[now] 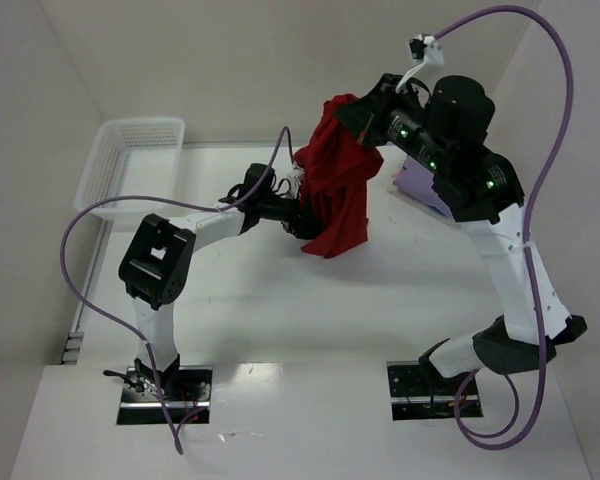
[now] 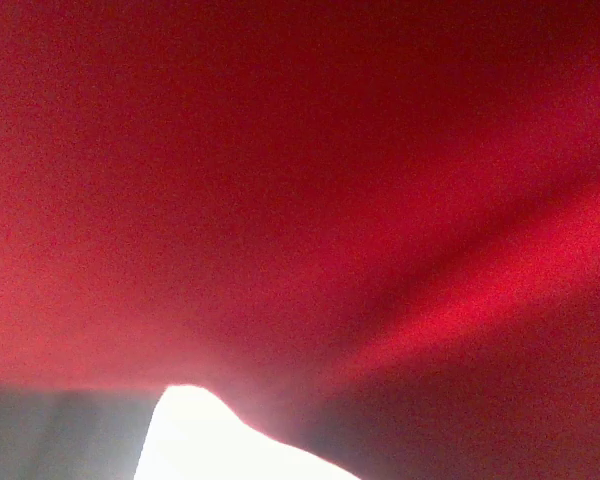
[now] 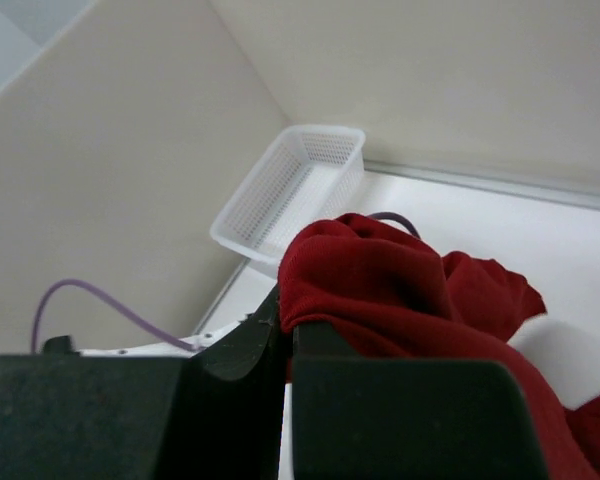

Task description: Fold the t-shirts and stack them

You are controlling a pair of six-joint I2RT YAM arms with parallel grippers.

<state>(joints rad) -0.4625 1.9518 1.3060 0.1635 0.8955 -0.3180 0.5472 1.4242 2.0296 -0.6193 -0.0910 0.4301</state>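
Top external view: right pincer (image 1: 361,111) grips the red shirt (image 1: 335,195) high so it hangs below for the left pincer (image 1: 302,213), whose opening I cannot tell

Right arm (image 1: 503,255) raised — right tool (image 3: 286,318) clamped on red t-shirt (image 1: 340,190), left arm (image 1: 208,226) stretched forward

The dark red t-shirt (image 1: 338,185) is plain all over; the folded t-shirt (image 1: 418,188) is lavender; the mesh basket (image 1: 140,125) and the surface (image 1: 280,300) are white; the cable (image 3: 90,287) is purple.
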